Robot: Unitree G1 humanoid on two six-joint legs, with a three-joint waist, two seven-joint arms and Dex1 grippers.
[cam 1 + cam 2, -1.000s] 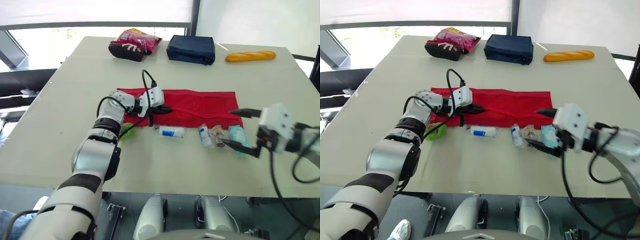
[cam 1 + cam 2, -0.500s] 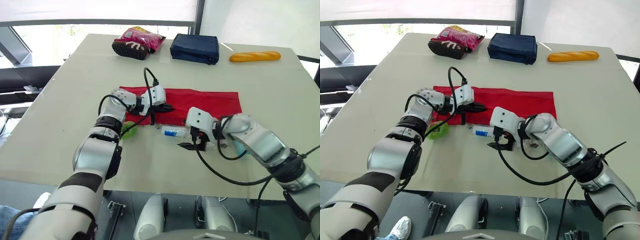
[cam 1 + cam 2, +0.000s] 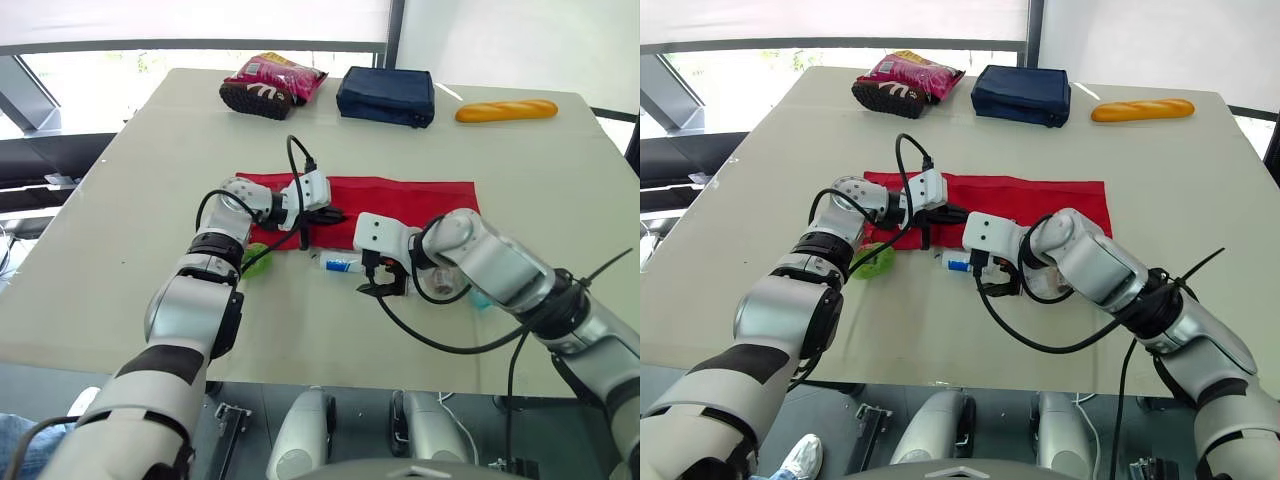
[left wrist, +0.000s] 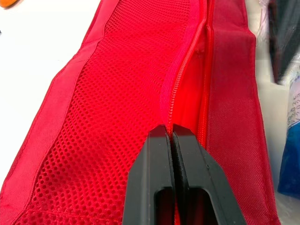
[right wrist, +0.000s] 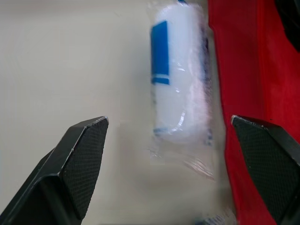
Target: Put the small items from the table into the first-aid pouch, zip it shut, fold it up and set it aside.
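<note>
The red first-aid pouch lies flat and unzipped on the table. My left gripper is shut on its opening, pinching the mesh edge beside the zipper. A white roll with a blue label, wrapped in clear plastic, lies just in front of the pouch. My right gripper is open and hovers low over the table, with the white roll straight ahead of its spread fingers. A green item sits by my left forearm. A teal packet peeks out behind my right arm, which hides the other small items.
At the table's far side are a navy bag, a pink snack bag and a baguette. The table's front edge runs close below my right arm.
My right arm has swung from the table's right side over to the white roll and edged a little further left. The left gripper stays shut on the pouch.
</note>
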